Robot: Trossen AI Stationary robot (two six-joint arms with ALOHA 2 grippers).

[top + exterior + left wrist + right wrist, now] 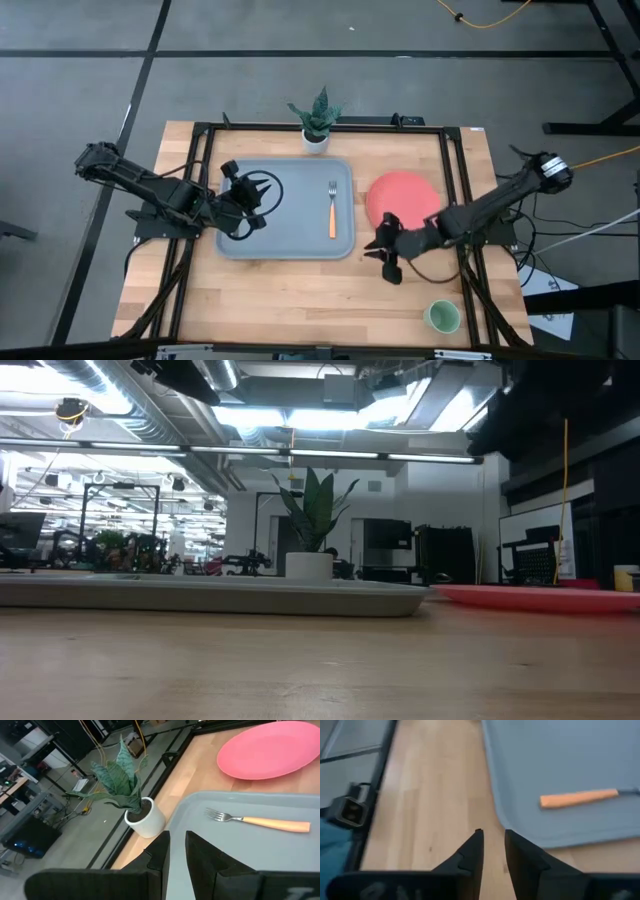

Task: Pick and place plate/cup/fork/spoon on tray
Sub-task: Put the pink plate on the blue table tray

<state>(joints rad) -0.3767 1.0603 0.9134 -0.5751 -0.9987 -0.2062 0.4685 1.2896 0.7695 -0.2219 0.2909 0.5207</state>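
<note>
The light blue-grey tray (285, 232) lies in the middle of the table. The orange-handled fork (332, 211) lies on its right part, tines toward the far edge. The coral-red plate (403, 198) rests flat on the table just right of the tray. The mint-green cup (442, 316) stands near the front right corner. The dark spoon shows in no view. My left gripper (262, 192) hovers over the tray's left part, fingers nearly together and empty (177, 837). My right gripper (383, 245) is off the tray's near right corner, fingers nearly together and empty (494, 836).
A white pot with a green plant (316, 138) stands just beyond the tray's far rim. Black frame rails (455, 200) run along the table's sides. Bare wood lies in front of the tray (290, 300).
</note>
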